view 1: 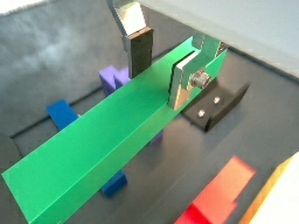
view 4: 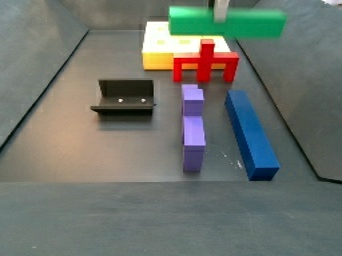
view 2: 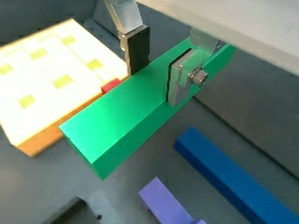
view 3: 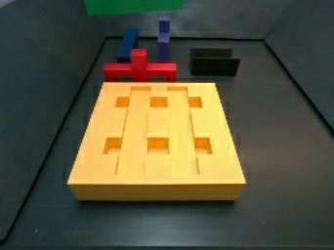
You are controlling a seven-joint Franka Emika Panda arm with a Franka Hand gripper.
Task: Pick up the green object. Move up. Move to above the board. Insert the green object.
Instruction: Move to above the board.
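1. The floor [view 4: 80, 120] is a dark grey matte sheet with low dark walls rising around it in both side views; a pale surface lies beyond the walls.
2. The board [view 3: 159, 142] lies flat on the floor, its long axis running away from the camera in a side view, grooves lengthwise and six square holes in two rows of three.
3. The end effector [view 1: 163, 61] is up in the air, well above the floor, closed on the bar [view 1: 105, 144]; in both wrist views its silver fingers [view 1: 184, 77] press the bar's two long faces near the middle.
4. The bar hangs level, its long axis horizontal and running crosswise in a side view [view 4: 227, 21], above the floor to one side of the board.
5. In a side view only the bar's lower edge shows at the top of the picture [view 3: 133, 6], so its exact place is hard to judge there.
6. The fixture [view 4: 126, 97], a blue bar [view 4: 249, 131] and a purple piece [view 4: 194, 126] sit on the floor, apart from one another.
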